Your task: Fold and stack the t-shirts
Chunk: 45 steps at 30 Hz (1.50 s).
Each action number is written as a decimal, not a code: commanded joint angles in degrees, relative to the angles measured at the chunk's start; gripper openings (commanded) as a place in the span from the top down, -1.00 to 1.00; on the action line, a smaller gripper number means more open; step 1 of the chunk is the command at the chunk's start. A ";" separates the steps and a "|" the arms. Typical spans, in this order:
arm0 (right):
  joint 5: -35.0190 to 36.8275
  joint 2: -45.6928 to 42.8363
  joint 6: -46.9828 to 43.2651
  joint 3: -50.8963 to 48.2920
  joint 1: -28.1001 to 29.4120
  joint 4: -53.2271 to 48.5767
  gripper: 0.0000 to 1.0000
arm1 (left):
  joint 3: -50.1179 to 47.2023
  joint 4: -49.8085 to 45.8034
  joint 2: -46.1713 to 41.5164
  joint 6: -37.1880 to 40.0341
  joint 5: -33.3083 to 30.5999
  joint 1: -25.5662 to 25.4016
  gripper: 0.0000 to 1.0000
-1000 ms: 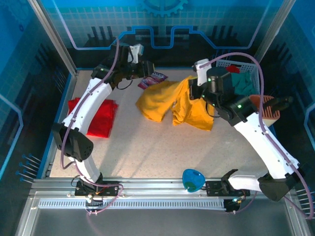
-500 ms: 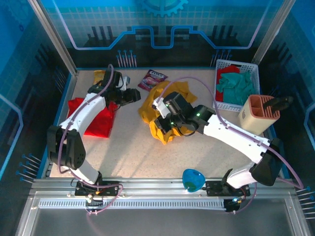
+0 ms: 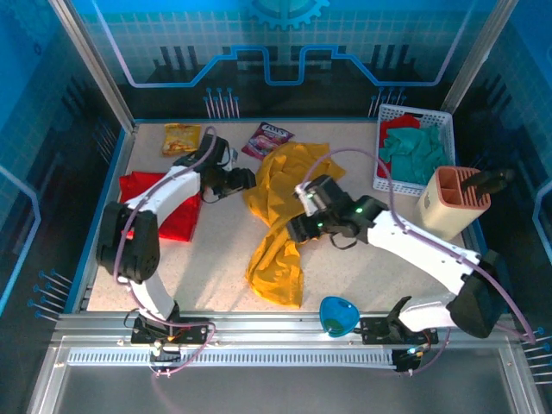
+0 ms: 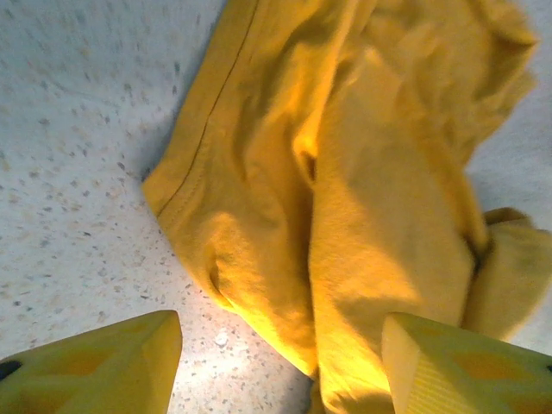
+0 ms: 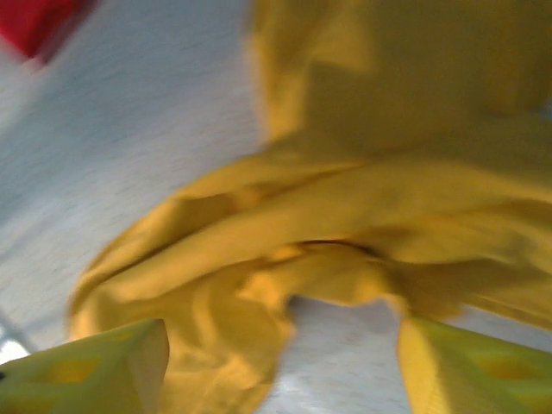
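So the yellow t-shirt (image 3: 280, 216) is a crumpled mess in the middle of the surface (image 3: 216, 267). It runs as a long rumpled strip from the upper centre of the overhead frame down toward the lower centre. The red t-shirt (image 3: 159, 207) lies flat-ish at the left of that frame, partly under the left arm and well apart from the yellow one.

The left gripper (image 3: 244, 181) sits just at the yellow shirt's left edge. In the left wrist view its fingers (image 4: 112, 362) are spread wide at the bottom corners, with yellow cloth bunched on the speckled surface ahead of them and nothing pinched. So it's released.

The right gripper (image 3: 296, 228) is over the middle of the yellow strip. The right wrist view is blurry, but its jaws are clearly spread apart too, and the folds of the shirt lie loose below them. It's released as well. A bit of red cloth peeks in at the upper left corner there.

Other stuff: two snack packets (image 3: 181, 138) sit along the top edge, and a white basket (image 3: 442, 121) of teal cloths is at the upper right.
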 commanded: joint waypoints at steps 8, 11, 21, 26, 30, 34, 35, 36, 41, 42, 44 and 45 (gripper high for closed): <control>4.69 -0.26 15.06 -13.68 -14.14 3.39 -0.86 | -0.69 3.75 8.27 -3.73 -3.85 -1.89 -0.20; 4.24 1.93 16.63 -15.90 -16.11 7.43 -0.88 | -1.54 6.80 9.33 -4.98 -3.80 -1.89 -0.12; -0.53 15.34 20.53 -16.12 -21.32 22.48 -0.61 | -0.81 12.23 11.42 -7.73 -5.14 -1.87 0.44; -0.76 19.71 20.87 -13.80 -21.72 24.96 -0.04 | -0.92 10.29 8.99 -6.12 -5.83 -1.63 0.87; 2.40 15.57 19.52 -11.92 -21.20 22.75 0.65 | -2.11 6.44 2.60 -3.53 -8.30 -1.45 1.00; 6.68 11.09 16.90 -7.73 -21.36 18.56 1.00 | -4.02 2.71 -5.10 -1.43 -10.78 -0.51 1.00; 7.29 10.65 16.44 -6.48 -21.55 17.59 1.00 | -4.42 1.84 -6.60 -1.02 -10.81 -0.19 1.00; 7.63 10.38 16.26 -5.84 -21.78 16.99 1.00 | -4.84 1.16 -7.82 -0.81 -10.73 0.16 1.00; 9.10 10.10 14.93 -3.79 -23.09 13.26 0.40 | -8.09 -1.04 -12.73 0.21 -10.15 1.90 1.00; 8.94 10.19 14.74 -4.09 -23.49 12.83 -0.17 | -8.86 -1.04 -13.33 0.27 -9.78 2.14 1.00; 7.03 10.67 14.54 -5.21 -24.86 12.12 -0.84 | -10.35 -0.97 -14.36 0.45 -9.67 2.41 1.00; 6.18 10.78 14.60 -6.28 -25.28 12.32 -0.87 | -10.94 -0.82 -14.63 0.52 -9.46 2.46 1.00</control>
